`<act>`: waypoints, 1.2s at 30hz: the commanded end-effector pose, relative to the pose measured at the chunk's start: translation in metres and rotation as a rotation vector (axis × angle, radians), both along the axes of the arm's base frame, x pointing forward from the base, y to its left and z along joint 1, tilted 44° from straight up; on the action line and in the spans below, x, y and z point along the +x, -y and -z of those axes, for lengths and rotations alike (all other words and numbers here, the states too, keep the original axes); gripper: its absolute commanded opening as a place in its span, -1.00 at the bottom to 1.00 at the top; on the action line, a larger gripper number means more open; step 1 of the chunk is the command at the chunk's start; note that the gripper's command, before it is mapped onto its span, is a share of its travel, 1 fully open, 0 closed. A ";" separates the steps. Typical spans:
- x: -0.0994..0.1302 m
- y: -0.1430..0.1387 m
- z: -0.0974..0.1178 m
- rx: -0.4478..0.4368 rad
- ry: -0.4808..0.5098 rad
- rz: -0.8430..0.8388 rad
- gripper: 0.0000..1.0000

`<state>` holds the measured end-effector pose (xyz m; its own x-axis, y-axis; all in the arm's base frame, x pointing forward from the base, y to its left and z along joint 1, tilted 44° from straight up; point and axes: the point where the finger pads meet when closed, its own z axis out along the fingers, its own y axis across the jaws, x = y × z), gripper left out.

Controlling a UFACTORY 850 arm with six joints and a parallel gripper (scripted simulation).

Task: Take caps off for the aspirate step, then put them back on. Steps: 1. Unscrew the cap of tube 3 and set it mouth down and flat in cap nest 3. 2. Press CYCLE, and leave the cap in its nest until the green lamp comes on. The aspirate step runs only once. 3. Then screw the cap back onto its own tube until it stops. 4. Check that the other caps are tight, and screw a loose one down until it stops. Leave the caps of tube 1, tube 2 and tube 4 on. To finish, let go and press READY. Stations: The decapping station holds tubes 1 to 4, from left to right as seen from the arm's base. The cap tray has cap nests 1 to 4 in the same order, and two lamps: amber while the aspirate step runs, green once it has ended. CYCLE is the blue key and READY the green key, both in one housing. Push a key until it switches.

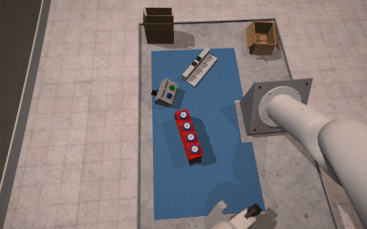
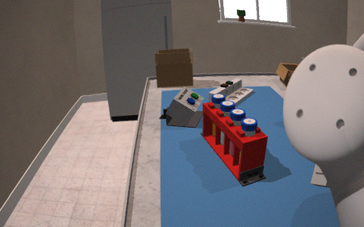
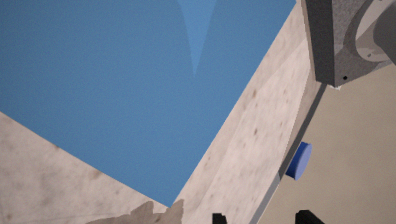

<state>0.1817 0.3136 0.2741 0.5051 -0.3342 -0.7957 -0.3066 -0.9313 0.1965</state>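
The red decapping station (image 1: 183, 132) (image 2: 253, 152) stands on the blue mat. Tubes 1 to 4 all carry blue-and-white caps; the cap of tube 3 (image 1: 187, 126) (image 2: 227, 105) is seated. Cap tightness cannot be told. The white cap tray (image 1: 196, 83) lies beyond with its nests empty; the amber lamp (image 1: 194, 63) and green lamp (image 1: 199, 58) look dark. The grey housing (image 1: 163, 90) (image 2: 177, 113) has the blue CYCLE key (image 1: 169, 96) (image 2: 191, 101) and green READY key (image 1: 172, 87) (image 2: 195, 96). My gripper (image 1: 254, 210) (image 3: 261, 218) is open and empty, away from the station near the mat's front corner.
A tall cardboard box (image 1: 159, 33) (image 2: 174, 70) and an open box (image 1: 262, 38) stand at the far table corners. The arm's grey base (image 1: 252, 108) is right of the mat. A blue round object (image 3: 300, 161) shows beyond the table edge in the wrist view.
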 end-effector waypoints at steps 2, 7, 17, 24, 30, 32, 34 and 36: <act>0.017 0.005 0.010 0.023 0.009 0.051 -0.08; 0.032 0.011 0.020 0.033 0.014 0.075 -0.08; 0.058 0.023 0.038 0.062 0.031 0.148 -0.08; 0.077 0.035 0.051 0.079 0.044 0.196 -0.08; 0.094 0.046 0.064 0.094 0.059 0.243 -0.08; 0.094 0.046 0.064 0.094 0.059 0.243 -0.08; 0.101 0.052 0.069 0.102 0.067 0.267 -0.08; 0.107 0.057 0.075 0.108 0.075 0.290 -0.08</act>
<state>0.2783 0.2647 0.2073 0.4636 -0.3813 -0.7998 -0.5452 -0.8343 0.0818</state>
